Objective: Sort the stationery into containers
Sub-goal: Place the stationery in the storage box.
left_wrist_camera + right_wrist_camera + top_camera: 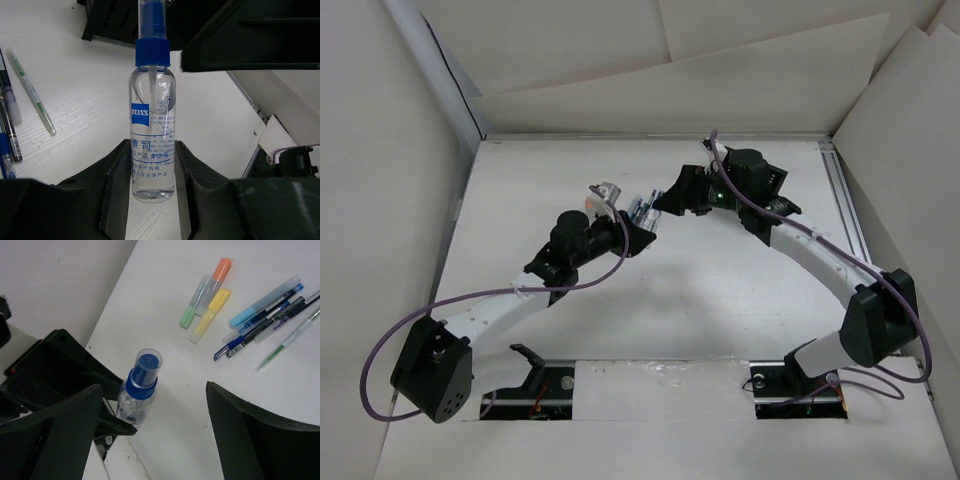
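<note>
The left gripper (pixel 152 170) is closed on a clear spray bottle (pixel 152 125) with a blue pump cap and a blue label, its two fingers (pixel 116 180) pressed against the lower sides of the bottle. The bottle stands straight up between them; its base does not touch the table (pixel 90 100). The right gripper (pixel 155 390) is spread wide and holds nothing, hanging just above the bottle's cap. Beyond it, on the white table, an orange highlighter (pixel 221 269), a green highlighter (pixel 188 316) and a yellow highlighter (pixel 211 312) lie close together. Just beside them is a loose bundle of pens (pixel 265 315), with a grey-green pen (pixel 289 338) at its outer edge. All the stationery lies loose on the table top, none of it gripped
</note>
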You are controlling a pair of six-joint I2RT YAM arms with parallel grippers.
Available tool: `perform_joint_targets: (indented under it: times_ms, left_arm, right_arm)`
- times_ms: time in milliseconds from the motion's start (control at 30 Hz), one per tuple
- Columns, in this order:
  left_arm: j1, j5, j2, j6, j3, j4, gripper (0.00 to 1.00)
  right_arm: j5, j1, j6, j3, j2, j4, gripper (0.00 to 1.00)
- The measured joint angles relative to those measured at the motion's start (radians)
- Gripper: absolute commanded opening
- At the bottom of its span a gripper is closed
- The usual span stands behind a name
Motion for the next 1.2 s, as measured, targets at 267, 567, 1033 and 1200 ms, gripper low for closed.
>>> perform_joint_targets:
  times_ms: [267,567,1033,1200]
  left_arm:
    - [0.002,0.045,0.015,0.007,-0.007,0.024,0.0]
    - [0.003,0.062,0.043,0.017,-0.013,0.037,0.0]
    - [0.003,0.043,0.067,-0.01,-0.013,0.092,0.73]
    - [0.003,-0.024,0.033,-0.029,-0.021,0.096,0.75]
  right_arm:
    - [0.003,0.026,0.009,0.003,0.072,0.0,0.66]
    - [-0.008,0.043,0.048,0.011,0.074,0.026,0.2]
    - [0.114,0.003,0.043,0.011,0.059,0.036,0.02]
    - [0.188,-0.127,0.045,0.03,0.06,0.026,0.02]
